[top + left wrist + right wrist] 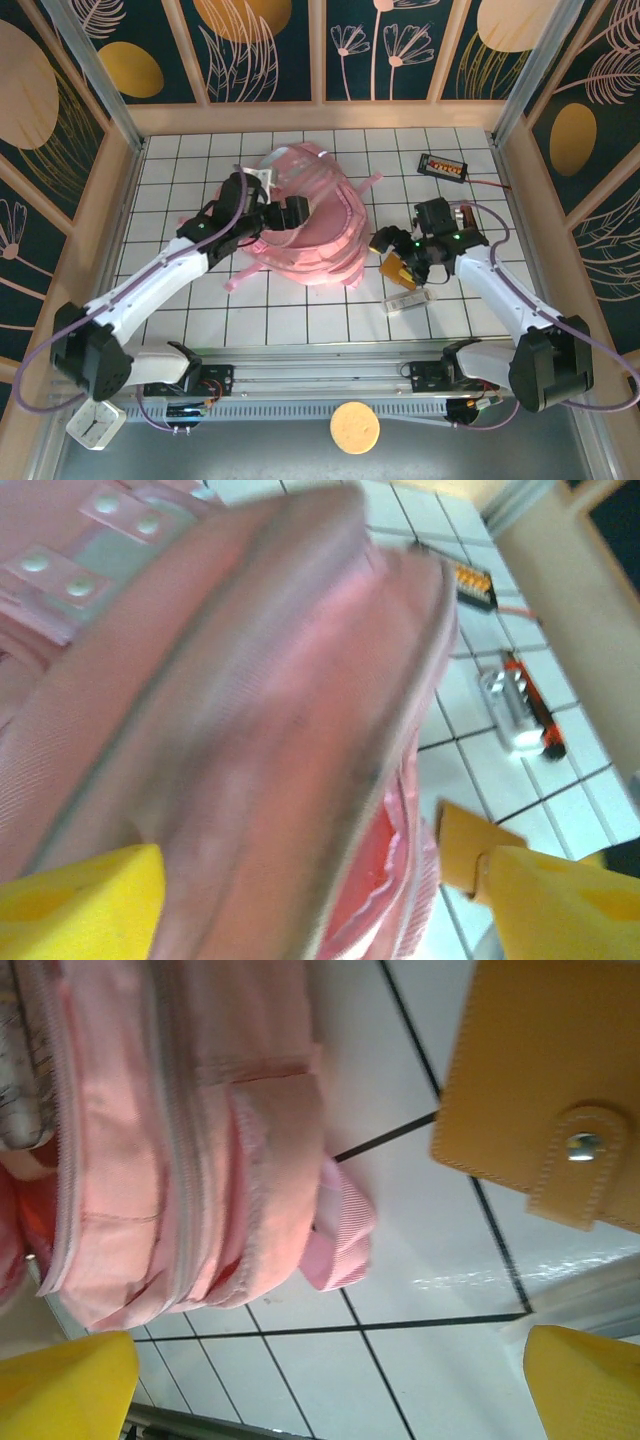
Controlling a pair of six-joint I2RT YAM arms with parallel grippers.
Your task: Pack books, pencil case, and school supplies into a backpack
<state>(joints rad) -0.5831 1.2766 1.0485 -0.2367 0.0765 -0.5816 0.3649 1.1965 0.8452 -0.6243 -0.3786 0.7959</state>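
From above and behind the arm bases (450, 370), we look down on the whole tiled surface (300, 320). Our left wrist camera sits blurringly close against the backpack (250, 730), facing the far right corner, and shares the black gadget (472, 583) with the overhead view. Our right wrist camera looks closely at the tiles, sharing the backpack's edge and the orange-brown book (540, 1090).

Pink backpack (320, 225) slumped on tiled table, orange-brown snap-tab book (396, 270) just right, whitish block (405, 301) beside it.
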